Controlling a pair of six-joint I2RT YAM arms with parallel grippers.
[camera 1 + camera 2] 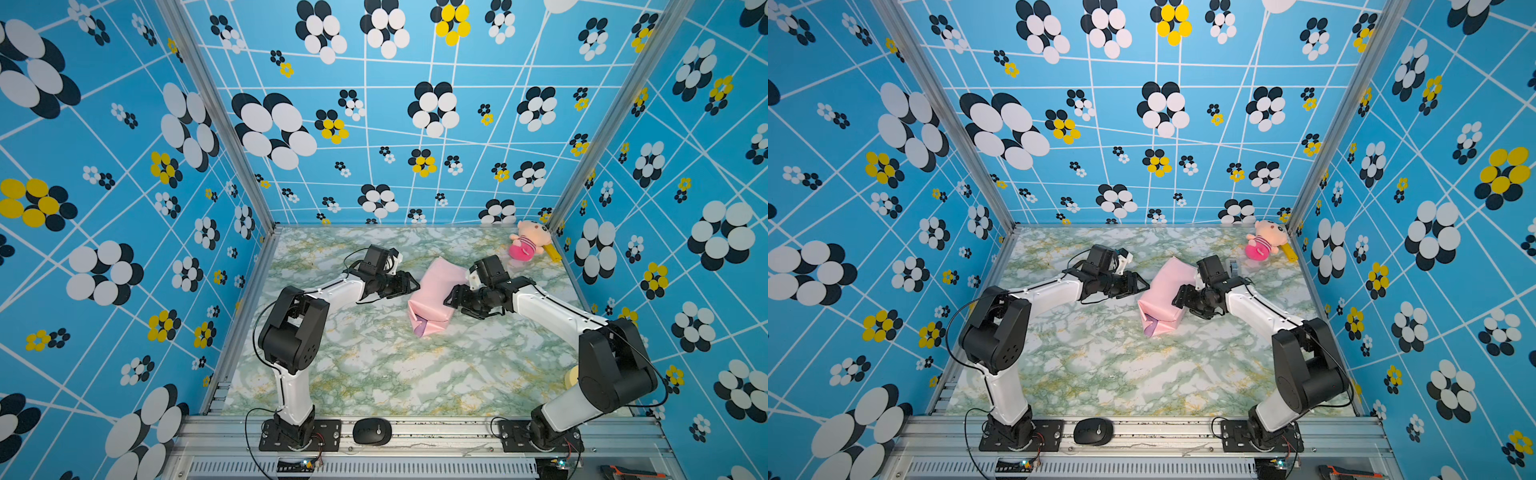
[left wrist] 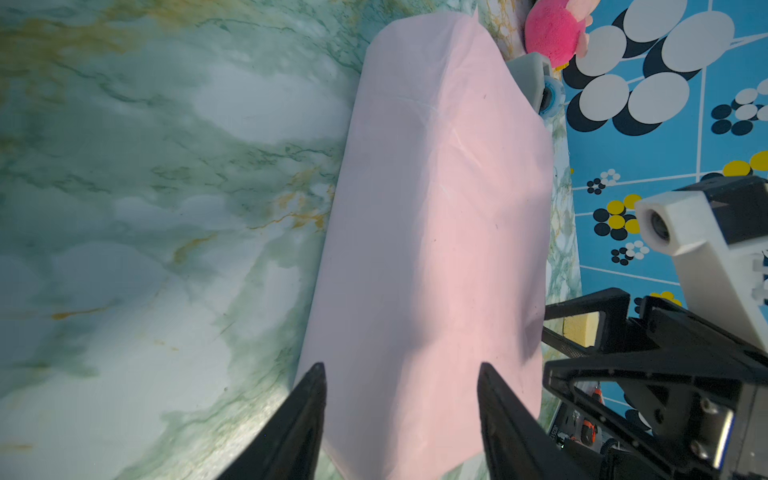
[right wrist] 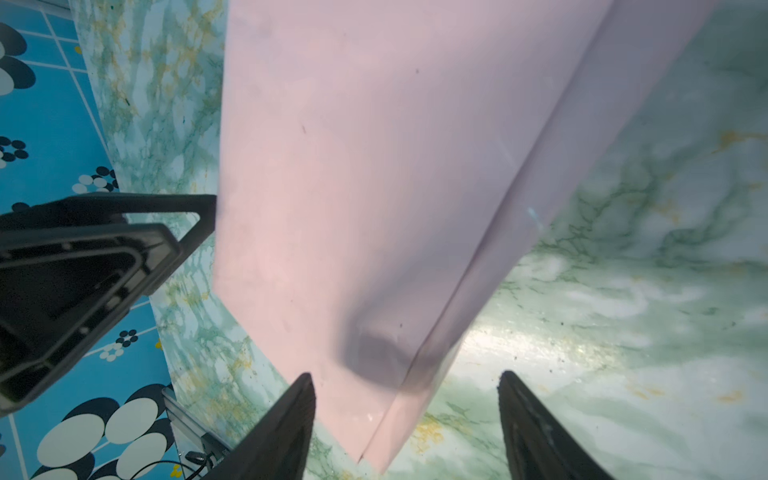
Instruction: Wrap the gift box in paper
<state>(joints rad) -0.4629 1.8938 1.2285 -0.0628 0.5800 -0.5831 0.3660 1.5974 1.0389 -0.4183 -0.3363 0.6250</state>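
Observation:
The paper (image 1: 436, 291) (image 1: 1165, 291) lies mid-table folded into a long pale pink bundle. A bit of its lilac face (image 1: 422, 326) shows at the near end. The gift box is hidden, presumably inside the bundle. My left gripper (image 1: 415, 284) (image 1: 1144, 286) is at the bundle's left side, open. In the left wrist view its fingertips straddle the paper (image 2: 436, 208), with the left gripper (image 2: 401, 368) not pinching it. My right gripper (image 1: 449, 300) (image 1: 1177, 299) is at the bundle's right side, open. In the right wrist view a paper (image 3: 374, 166) corner lies between the spread fingers of the right gripper (image 3: 406, 374).
A pink plush toy (image 1: 528, 241) and a yellow object (image 1: 555, 252) lie at the back right corner. A grey tape dispenser (image 2: 536, 79) stands to the right of the bundle's back part. A pale roll (image 1: 571, 376) sits by the right arm's elbow. A black oval device (image 1: 372, 431) rests on the front rail.

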